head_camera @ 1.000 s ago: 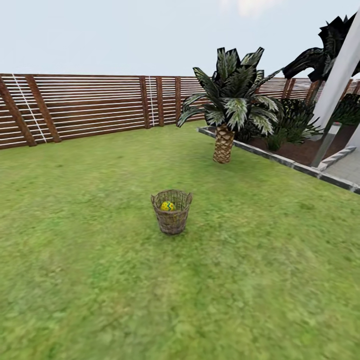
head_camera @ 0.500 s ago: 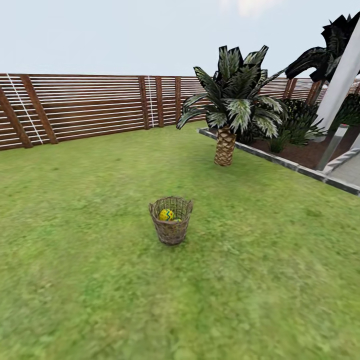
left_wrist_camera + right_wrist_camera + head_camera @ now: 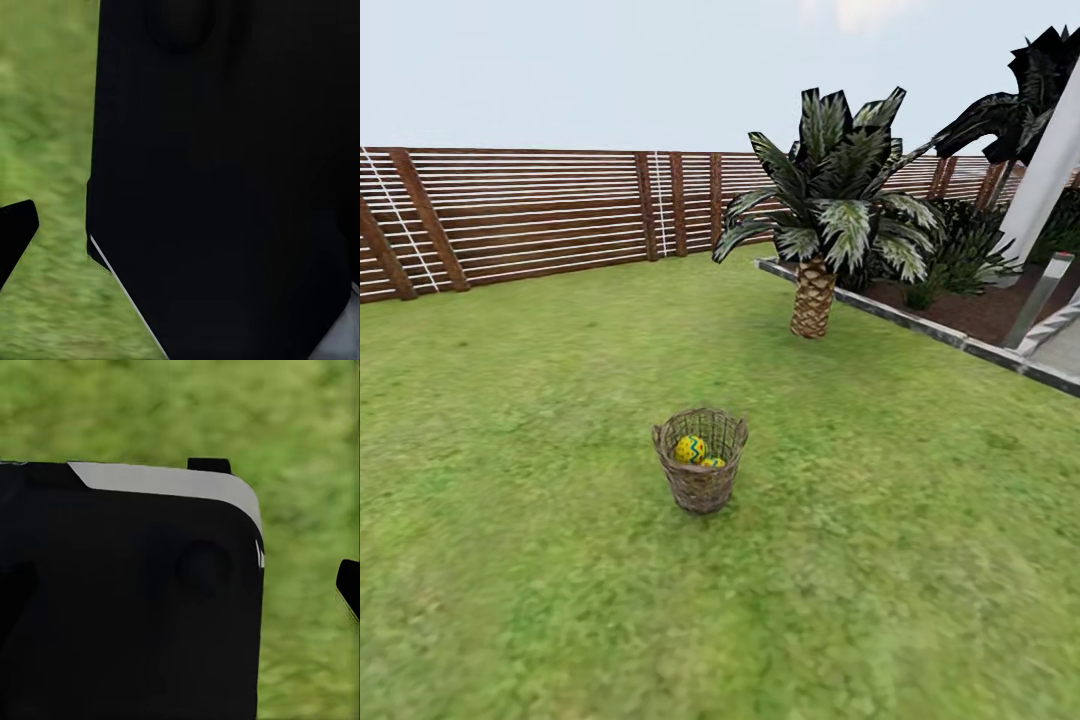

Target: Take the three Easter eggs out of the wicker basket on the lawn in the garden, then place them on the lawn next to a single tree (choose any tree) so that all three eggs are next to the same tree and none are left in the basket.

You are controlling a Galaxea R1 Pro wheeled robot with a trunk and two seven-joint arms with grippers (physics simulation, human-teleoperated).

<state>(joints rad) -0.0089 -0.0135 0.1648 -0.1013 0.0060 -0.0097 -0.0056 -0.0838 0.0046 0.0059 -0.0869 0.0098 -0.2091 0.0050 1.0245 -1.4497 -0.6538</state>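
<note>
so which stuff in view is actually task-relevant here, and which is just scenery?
Task-relevant:
- wicker basket, upright on the grass
- Easter eggs inside it; two show, a third cannot be told
- lawn
- short palm by the grey curb

Scenery:
- slatted wooden fence
- planting bed with dark shrubs
- white post
</note>
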